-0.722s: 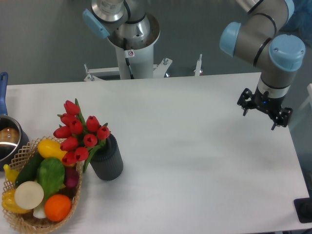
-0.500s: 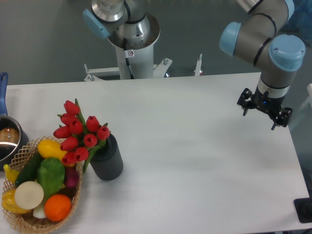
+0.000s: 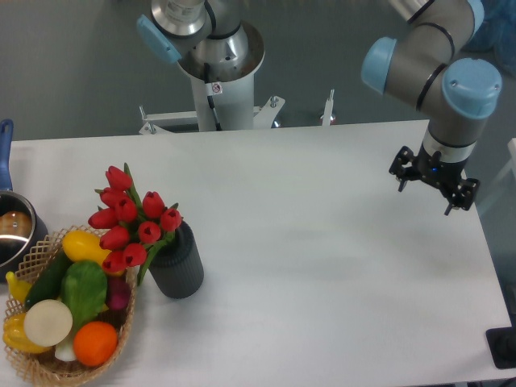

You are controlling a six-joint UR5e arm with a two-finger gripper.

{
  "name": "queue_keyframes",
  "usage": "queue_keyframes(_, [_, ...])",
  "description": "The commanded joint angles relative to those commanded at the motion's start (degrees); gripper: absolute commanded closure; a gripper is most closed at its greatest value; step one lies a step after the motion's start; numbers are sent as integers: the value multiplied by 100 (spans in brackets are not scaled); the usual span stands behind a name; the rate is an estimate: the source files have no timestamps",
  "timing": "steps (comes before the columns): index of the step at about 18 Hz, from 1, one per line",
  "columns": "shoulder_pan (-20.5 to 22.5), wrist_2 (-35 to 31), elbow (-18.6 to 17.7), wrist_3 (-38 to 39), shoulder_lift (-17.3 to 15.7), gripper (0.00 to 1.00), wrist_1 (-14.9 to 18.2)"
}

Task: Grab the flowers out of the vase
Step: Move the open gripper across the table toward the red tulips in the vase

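- the gripper hangs over the right side of the table, its two fingers spread apart with nothing between them, well apart from the work
- the flowers stand in the vase near the left edge, the red buds leaning out to the left, over the rim of the wicker basket
- likely trouble: a grasp low on the stems could lift or tip the vase with them, since it looks light and nothing holds it down
- a grasp on the buds would crush them; the stems are mostly hidden behind the heads, so i cannot tell how much stem shows above the mouth
- the basket touches or nearly touches the vase on its left, so a finger coming down on that side could catch the fruit
- a pot with a blue handle sits at the far left, out of the likely path
- the approach across the table from the right looks unobstructed
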State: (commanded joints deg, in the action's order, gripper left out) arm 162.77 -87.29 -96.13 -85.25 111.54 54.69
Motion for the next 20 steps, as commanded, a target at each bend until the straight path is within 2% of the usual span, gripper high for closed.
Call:
queue_keyframes(2, [-17, 272, -335, 17, -184, 0, -256])
queue_keyframes(5, [-87, 449, -450, 9, -334, 0, -266])
queue_keyframes(8, [-316, 458, -888, 17, -650, 0, -301])
queue_keyframes(10, [-518, 458, -1030, 44, -774, 0, -310])
queue_keyframes(16, [-738, 300, -1530, 676, -1064, 0, -485])
queue_keyframes(18, [-765, 274, -1645, 703, -1292, 0, -477])
queue_keyframes(20, [-800, 300, -1707, 1096, -1450, 0, -485])
